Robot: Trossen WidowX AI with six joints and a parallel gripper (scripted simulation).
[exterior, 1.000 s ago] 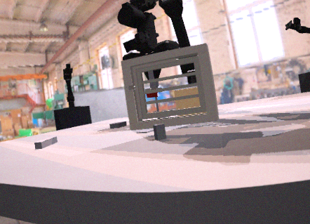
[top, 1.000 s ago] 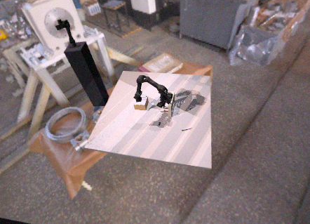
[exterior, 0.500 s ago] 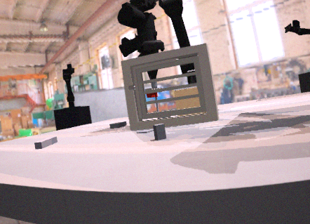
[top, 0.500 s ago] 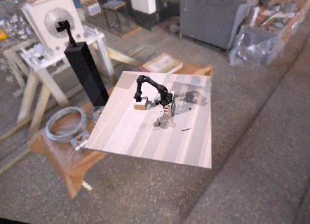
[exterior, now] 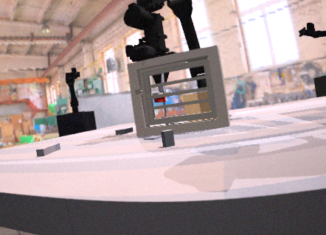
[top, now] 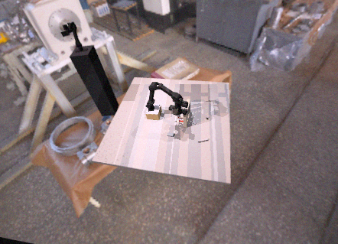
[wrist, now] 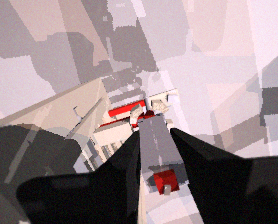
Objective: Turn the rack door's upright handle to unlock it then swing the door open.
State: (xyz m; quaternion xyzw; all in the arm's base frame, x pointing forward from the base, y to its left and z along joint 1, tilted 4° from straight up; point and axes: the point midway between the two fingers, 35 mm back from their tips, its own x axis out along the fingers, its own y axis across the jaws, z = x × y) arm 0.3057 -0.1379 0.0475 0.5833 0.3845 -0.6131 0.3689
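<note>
My gripper (wrist: 154,134) (exterior: 161,81) is shut on the grey door handle (wrist: 159,142), with a finger on either side. The handle's red end shows low in the wrist view, and a red part shows through the door slats in the exterior view. The handle's long grey face is towards the wrist camera; how far it is turned I cannot tell. The slatted door (exterior: 147,99) sits in or nearly in the grey frame (exterior: 220,92), with a thin gap along its left edge. The fingers are on the far side of the slats. In the top view the arm hides most of the handle.
A tan box (top: 154,115) (exterior: 202,102) stands at the arm's base. Small dark blocks lie on the table around the frame: an upright one (exterior: 167,138), a flat one (exterior: 124,131) and a long one (exterior: 48,149) (top: 203,140). Black pedestals stand beyond the table.
</note>
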